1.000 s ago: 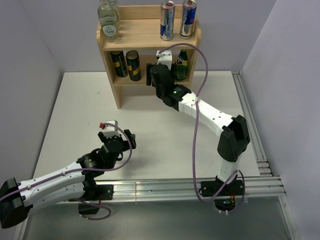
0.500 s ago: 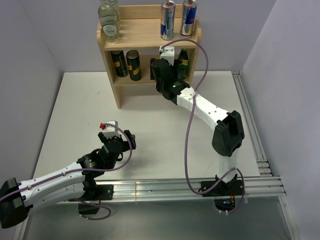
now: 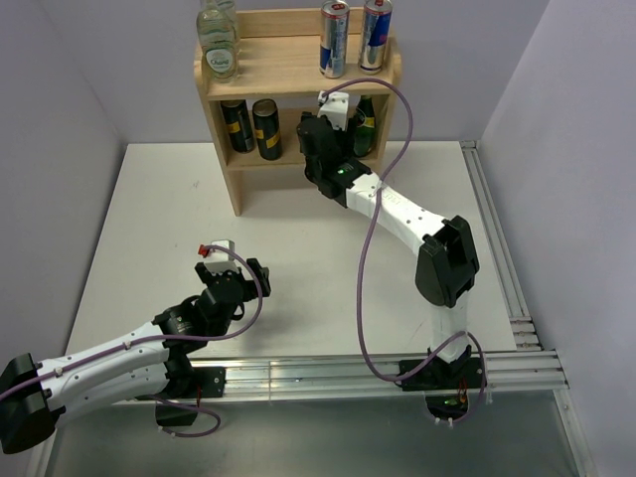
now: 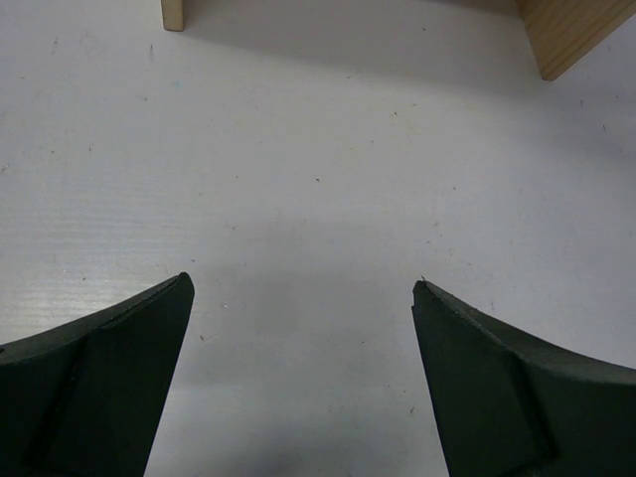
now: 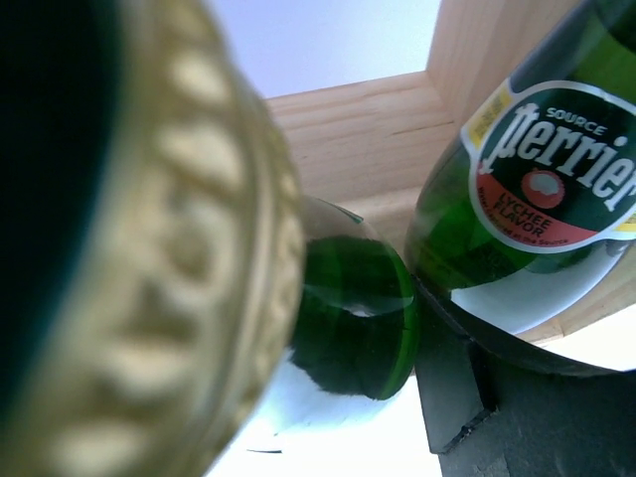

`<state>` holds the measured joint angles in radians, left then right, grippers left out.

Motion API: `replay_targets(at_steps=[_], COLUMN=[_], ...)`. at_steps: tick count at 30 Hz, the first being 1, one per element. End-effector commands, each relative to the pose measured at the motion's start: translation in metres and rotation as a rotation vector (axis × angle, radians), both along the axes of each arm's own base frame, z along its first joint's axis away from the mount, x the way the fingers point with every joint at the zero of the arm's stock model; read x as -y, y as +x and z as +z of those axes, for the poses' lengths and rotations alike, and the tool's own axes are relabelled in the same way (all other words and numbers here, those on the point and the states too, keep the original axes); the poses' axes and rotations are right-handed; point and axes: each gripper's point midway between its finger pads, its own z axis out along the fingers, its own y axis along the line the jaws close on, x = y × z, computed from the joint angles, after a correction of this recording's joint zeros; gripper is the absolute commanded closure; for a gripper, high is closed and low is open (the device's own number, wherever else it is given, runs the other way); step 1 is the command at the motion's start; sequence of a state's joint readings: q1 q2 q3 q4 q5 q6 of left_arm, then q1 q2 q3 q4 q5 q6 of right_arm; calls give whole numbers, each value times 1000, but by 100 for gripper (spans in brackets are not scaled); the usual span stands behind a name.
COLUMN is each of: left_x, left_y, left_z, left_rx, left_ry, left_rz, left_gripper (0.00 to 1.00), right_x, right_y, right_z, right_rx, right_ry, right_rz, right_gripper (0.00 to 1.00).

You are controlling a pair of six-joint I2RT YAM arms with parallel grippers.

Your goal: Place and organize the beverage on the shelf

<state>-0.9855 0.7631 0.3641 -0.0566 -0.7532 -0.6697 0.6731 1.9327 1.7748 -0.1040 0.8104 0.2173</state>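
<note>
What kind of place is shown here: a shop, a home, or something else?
Probably a robot test cell in a lab: plain walls enclose a white table, two arms are bolted to aluminium rails, and the small wooden shelf of drinks looks like a prop.

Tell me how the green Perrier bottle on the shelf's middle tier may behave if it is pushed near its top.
The green Perrier bottle looks like smooth glass, so it is probably slippery to grip and breakable. It narrows towards the neck, so a high push may tip it against the second green bottle beside it.
</note>
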Motion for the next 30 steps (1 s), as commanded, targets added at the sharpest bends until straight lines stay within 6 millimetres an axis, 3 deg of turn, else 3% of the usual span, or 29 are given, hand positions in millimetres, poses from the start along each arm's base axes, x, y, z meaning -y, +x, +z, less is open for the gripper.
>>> replay_targets(at_steps=[1, 14, 17, 18, 19, 24, 30], left_x=[6, 6, 6, 6, 6, 6, 6], left_y=[1, 1, 1, 0, 1, 0, 1], left_z=[7, 8, 8, 7, 7, 7, 7], left_rx=[21, 22, 22, 21, 22, 22, 22], left_ry=[-26, -30, -30, -27, -28, -30, -28], left_rz=[-15, -20, -20, -20, -20, -20, -20], left_gripper=[1, 1, 1, 1, 1, 1, 1], right_x=[25, 31, 34, 34, 34, 34, 34], right_y=[18, 24, 23, 22, 22, 22, 18], right_z=[51, 24, 20, 19, 19, 14, 7], right_rx=[168, 156, 147, 147, 146, 136, 114], right_ry=[127, 134, 125, 124, 123, 126, 124], right_rz=[-126, -224, -236, -238, -239, -242, -237], right_gripper=[100, 100, 75, 51, 43, 20, 4])
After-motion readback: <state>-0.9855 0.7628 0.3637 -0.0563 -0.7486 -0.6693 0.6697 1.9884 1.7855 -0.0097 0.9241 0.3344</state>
